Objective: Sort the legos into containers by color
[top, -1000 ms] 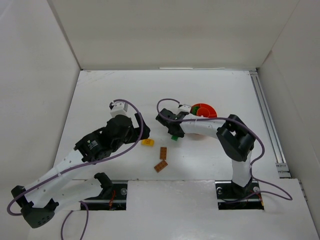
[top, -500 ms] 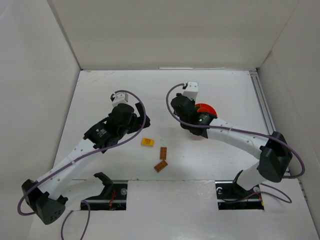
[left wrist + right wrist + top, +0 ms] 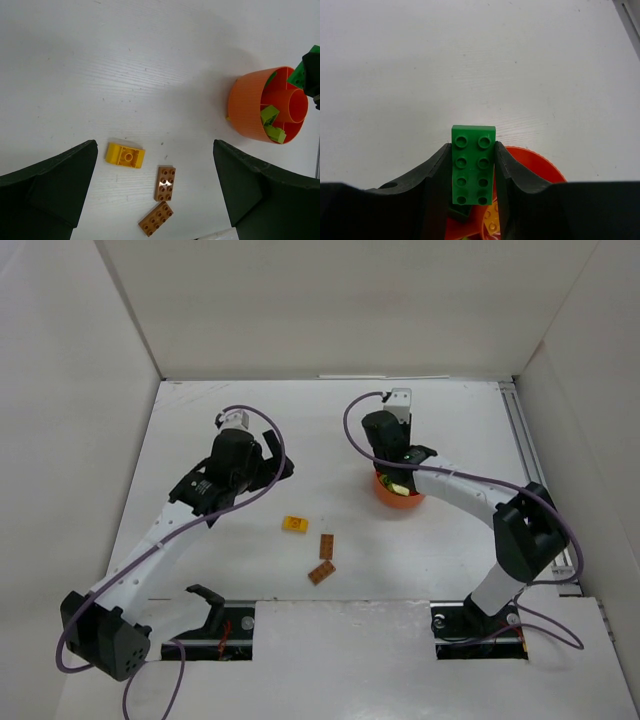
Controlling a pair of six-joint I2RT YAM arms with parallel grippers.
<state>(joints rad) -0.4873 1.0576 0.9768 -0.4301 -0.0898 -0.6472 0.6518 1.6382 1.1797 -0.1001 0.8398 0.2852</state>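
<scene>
A: What is seen on the left?

B: The left gripper (image 3: 154, 145) is held above the table (image 3: 150, 50) with its fingers spread wide, and nothing is gripped by it. Beneath it a yellow brick (image 3: 125, 155) lies on the table. Just to the right of that, two brown bricks (image 3: 165, 183) lie close together, though whether they touch cannot be told.

A: And further right?

B: The bowl (image 3: 245, 107) stands well apart from those three bricks, and lime bricks (image 3: 270, 116) are seen in one of its compartments. The right gripper (image 3: 472, 146) is held over the bowl's rim. Its fingers are closed to a narrow gap on a green brick (image 3: 473, 170), which is clamped by its long sides.

A: Which step is judged to be in hand?

B: The delivery of the green brick. It is held over the bowl but has not yet been let go.

A: What is called for next?

B: The brick should be lined up over the compartment meant for green, though which one that is cannot be told. It should then be lowered and the fingers opened. The yellow and brown bricks would then remain to be collected, and the open left gripper appears well placed for that.
</scene>
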